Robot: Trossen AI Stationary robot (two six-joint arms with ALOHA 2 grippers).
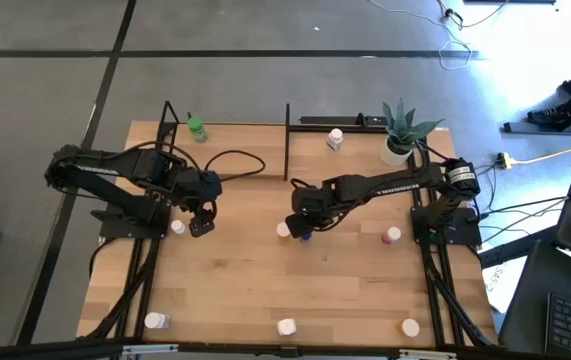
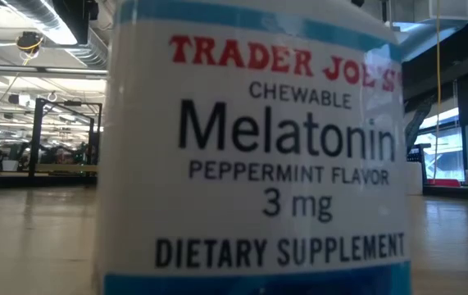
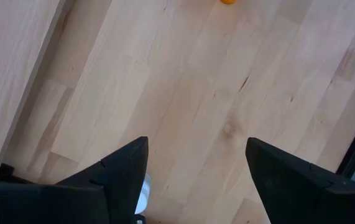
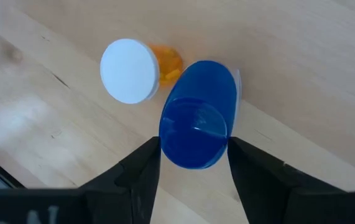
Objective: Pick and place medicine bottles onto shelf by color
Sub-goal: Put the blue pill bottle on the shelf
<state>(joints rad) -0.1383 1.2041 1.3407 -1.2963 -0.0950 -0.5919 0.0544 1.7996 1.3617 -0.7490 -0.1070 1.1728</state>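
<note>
Mid-surface (image 1: pixel 255 285): right pincer (image 1: pixel 300 228) part open around middle bottle (image 4: pixel 197 124), neighbour bottle (image 4: pixel 130 70) touching it on the left. Further left, left pincer (image 1: pixel 201 222) spread wide, side bottle (image 1: pixel 177 228) just beside it. Along the front edge, well apart: front bottles (image 1: pixel 286 327). At the back left, shelf (image 1: pixel 235 140), rear bottle (image 1: pixel 197 129) at its left end; plant (image 1: pixel 400 135) in the back right corner.

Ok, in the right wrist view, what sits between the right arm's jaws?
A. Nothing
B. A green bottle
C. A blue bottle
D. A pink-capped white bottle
C: the right gripper has its jaws on either side of the blue bottle, with a white-capped orange bottle just beside it on the table.
</note>
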